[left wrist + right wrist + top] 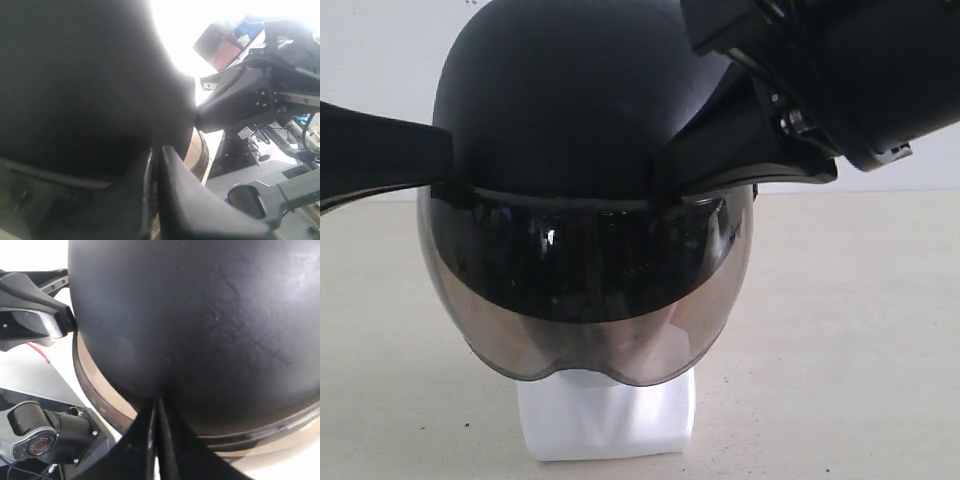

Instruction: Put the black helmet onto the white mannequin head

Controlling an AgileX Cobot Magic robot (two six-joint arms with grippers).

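Note:
The black helmet (560, 90) sits over the white mannequin head, and its smoky visor (590, 300) hangs down in front of the face. Of the head only the squarish white base (605, 415) shows clearly; a dim face outline shows through the visor. My left gripper (442, 160) comes in from the left, shut, with its tip against the helmet's side. My right gripper (670, 165) is shut too and presses the opposite side. The left wrist view shows the left gripper (156, 150) at the dark shell (75, 75). The right wrist view shows the right gripper (156, 401) touching the shell (200, 315).
The head stands on a beige tabletop (840, 330) in front of a white wall (380, 60). The bulky right arm body (840, 70) fills the upper right of the exterior view. Robot frame parts (260, 200) lie beyond the helmet.

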